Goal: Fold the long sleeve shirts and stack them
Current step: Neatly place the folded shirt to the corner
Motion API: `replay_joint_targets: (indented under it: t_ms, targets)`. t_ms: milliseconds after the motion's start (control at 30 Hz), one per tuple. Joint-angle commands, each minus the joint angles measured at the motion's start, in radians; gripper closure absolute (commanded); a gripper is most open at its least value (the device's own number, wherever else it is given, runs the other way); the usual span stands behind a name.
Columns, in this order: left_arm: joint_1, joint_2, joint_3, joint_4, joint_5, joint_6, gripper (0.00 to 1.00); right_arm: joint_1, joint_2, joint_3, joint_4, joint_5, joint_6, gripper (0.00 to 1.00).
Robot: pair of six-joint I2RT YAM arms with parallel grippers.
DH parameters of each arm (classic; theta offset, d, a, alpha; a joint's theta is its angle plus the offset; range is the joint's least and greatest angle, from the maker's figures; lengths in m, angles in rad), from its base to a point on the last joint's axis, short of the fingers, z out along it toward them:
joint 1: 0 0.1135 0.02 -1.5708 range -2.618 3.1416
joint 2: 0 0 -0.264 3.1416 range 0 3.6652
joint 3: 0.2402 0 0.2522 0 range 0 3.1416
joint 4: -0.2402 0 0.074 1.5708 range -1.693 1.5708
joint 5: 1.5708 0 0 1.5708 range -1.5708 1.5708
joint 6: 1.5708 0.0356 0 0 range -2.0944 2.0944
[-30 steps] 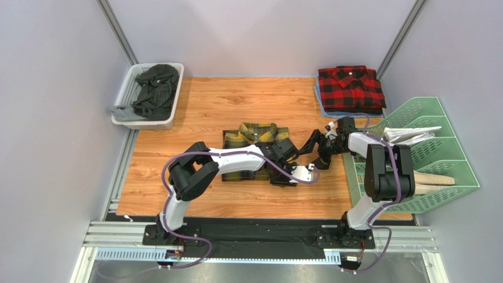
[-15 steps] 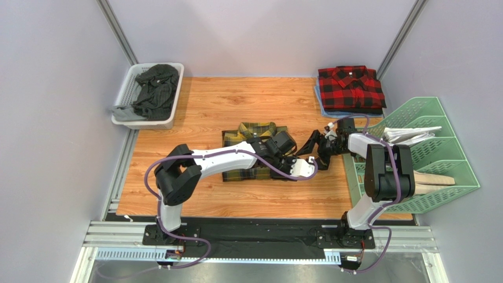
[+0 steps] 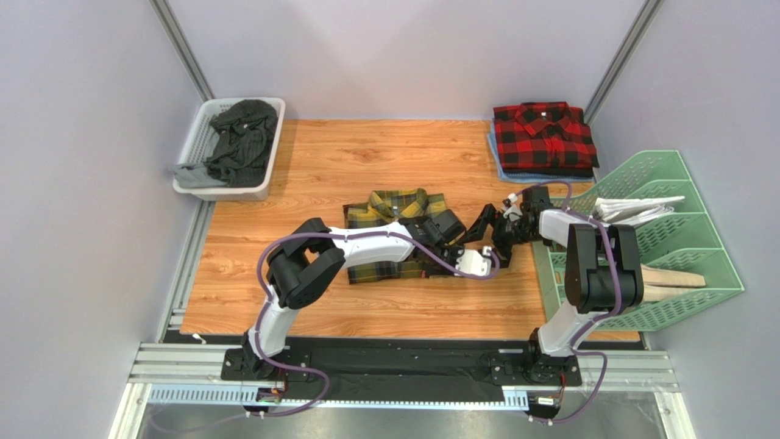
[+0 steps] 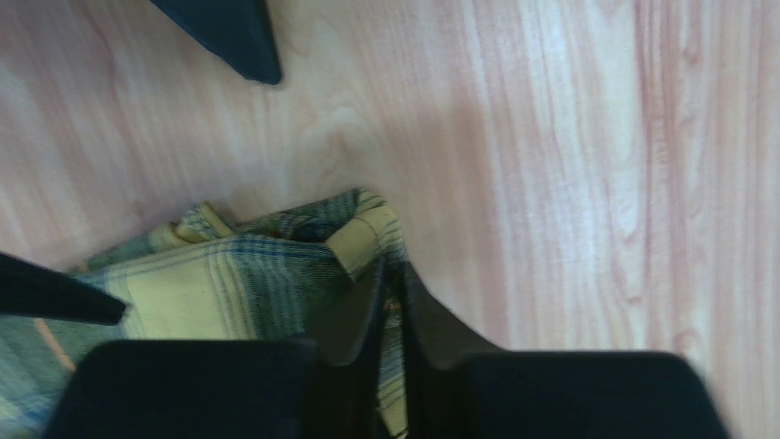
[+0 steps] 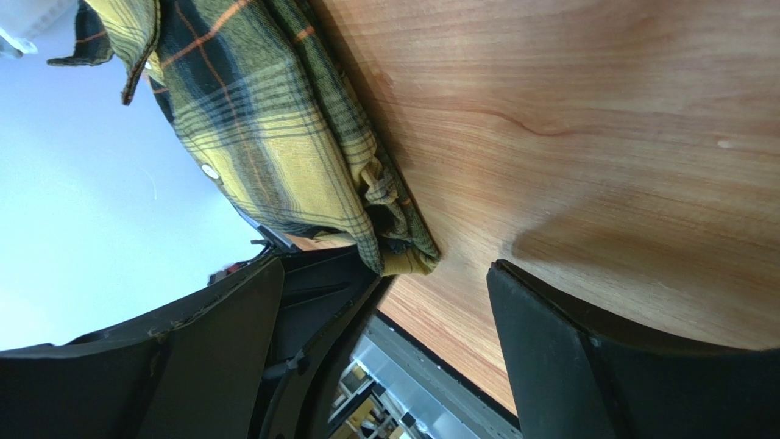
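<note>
Wooden tabletop (image 3: 366, 155) friction may pull the yellow plaid flannel shirt (image 4: 229, 274) out of the clamped left gripper (image 4: 392, 283); beside it, the right gripper (image 5: 380, 274) gapes empty.

on the table (image 3: 320, 174) the middle shirt (image 3: 371, 215) lies at the centre and the corner shirt (image 3: 545, 137) at the far right. a basket (image 3: 229, 194) at the far left holds clothes (image 3: 240, 137). a rack (image 3: 677, 238) along the right edge holds papers (image 3: 632, 208). the left claw (image 4: 392, 274) is on the middle shirt's right edge, with the right claw (image 5: 380, 267) just to its right.
</note>
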Motion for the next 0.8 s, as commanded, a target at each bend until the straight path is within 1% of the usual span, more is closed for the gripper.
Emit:
replay_joint_targets:
  t_ms: [0,33,200,333,367,600,633,700,733,767]
  targets:
    - [0.035,0.019,0.024,-0.025,0.035,-0.044,0.95,0.016,-0.003,0.001,0.043,-0.023,0.016,0.1]
    - [0.04,0.009,0.027,-0.028,0.045,-0.048,1.0,0.019,0.002,0.006,0.047,-0.029,0.018,0.1]
    - [0.072,-0.085,0.01,-0.025,0.134,-0.048,1.0,0.022,0.014,0.015,0.06,-0.035,0.032,0.11]
    - [0.098,-0.165,-0.005,0.01,0.2,-0.09,1.0,0.022,0.003,-0.009,0.099,-0.045,0.056,0.08]
    - [0.102,-0.173,0.001,0.01,0.212,-0.11,1.0,0.052,0.003,-0.026,0.127,-0.049,0.068,0.08]
    - [0.121,-0.198,0.009,-0.005,0.244,-0.117,1.0,0.088,0.028,-0.058,0.329,-0.112,0.225,0.06]
    - [0.121,-0.199,0.004,-0.005,0.246,-0.117,1.0,0.089,0.028,-0.065,0.403,-0.117,0.286,0.05]
    - [0.127,-0.202,0.003,-0.007,0.247,-0.119,1.0,0.091,0.031,-0.086,0.474,-0.123,0.334,0.05]
    - [0.129,-0.204,0.0,-0.007,0.249,-0.122,1.0,0.095,0.037,-0.091,0.541,-0.127,0.37,0.05]
    - [0.13,-0.204,-0.002,-0.005,0.247,-0.122,1.0,0.103,0.042,-0.092,0.557,-0.124,0.381,0.05]
